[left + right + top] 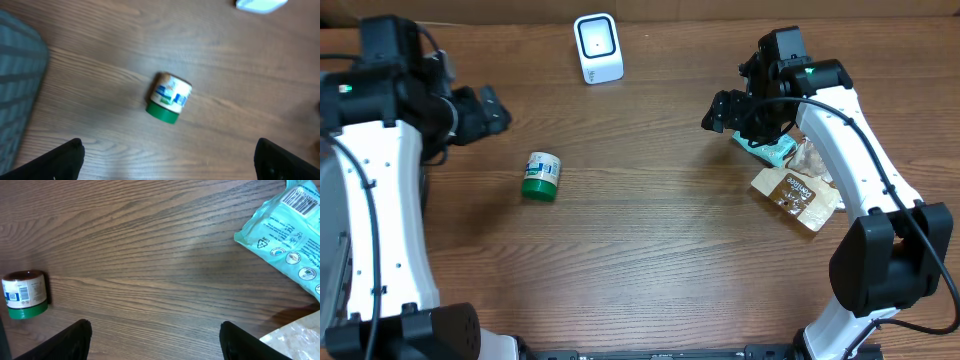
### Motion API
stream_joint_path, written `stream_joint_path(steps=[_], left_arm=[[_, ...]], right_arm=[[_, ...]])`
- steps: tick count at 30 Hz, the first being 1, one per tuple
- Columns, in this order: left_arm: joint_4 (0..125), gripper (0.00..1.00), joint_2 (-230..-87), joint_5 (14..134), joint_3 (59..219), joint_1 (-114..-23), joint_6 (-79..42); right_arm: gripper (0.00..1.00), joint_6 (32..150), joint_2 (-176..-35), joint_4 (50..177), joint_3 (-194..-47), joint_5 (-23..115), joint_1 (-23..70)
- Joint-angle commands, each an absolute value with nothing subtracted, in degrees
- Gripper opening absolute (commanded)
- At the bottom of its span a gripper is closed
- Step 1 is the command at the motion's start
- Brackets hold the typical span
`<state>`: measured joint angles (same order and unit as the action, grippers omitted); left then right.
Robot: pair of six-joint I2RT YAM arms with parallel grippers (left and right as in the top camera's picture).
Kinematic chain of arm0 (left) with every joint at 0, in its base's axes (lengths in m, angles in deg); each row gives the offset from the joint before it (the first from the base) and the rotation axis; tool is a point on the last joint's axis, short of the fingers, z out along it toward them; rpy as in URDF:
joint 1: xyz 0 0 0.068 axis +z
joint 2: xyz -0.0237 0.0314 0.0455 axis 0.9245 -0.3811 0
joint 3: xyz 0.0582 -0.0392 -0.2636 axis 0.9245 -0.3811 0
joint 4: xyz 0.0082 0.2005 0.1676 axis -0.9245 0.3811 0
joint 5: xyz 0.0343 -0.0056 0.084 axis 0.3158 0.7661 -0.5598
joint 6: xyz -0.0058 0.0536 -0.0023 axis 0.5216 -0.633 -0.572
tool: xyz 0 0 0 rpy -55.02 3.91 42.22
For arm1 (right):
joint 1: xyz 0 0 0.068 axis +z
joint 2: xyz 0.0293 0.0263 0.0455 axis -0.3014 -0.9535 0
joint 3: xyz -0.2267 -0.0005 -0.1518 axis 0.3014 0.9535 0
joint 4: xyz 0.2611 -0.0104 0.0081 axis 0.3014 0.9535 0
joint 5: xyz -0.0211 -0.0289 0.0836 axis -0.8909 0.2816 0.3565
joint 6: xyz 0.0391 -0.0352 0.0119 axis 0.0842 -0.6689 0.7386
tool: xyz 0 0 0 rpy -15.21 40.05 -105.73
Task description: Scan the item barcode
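- Ahead of the left claw (169, 152), the jar (169, 98) is blurred; its label cannot be read.
- Farther ahead, to that claw's right, the scanner (261, 5) is cut off by the top edge.
- Right of the right claw (155, 330), the teal packet (290, 235) runs off the picture's edge.
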<state>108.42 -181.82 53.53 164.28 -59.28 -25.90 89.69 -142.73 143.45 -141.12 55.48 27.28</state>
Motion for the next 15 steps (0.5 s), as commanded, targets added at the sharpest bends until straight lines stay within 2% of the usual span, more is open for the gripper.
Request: stream_joint_path(steps=[1, 7, 15], left_arm=[[106.0, 0.97, -183.2, 54.9, 157.6, -62.3, -28.2], [95.2, 0.98, -183.2, 51.3, 141.8, -66.2, -28.4], [78.2, 1.00, -183.2, 45.9, 128.0, -66.3, -28.4]], right_arm=[[0.80, 88.6, -142.5, 143.0, -140.8, 55.2, 27.2], [0.84, 87.1, -142.5, 143.5, -140.8, 55.2, 27.2], [0.84, 87.1, -142.5, 143.5, -140.8, 55.2, 27.2]])
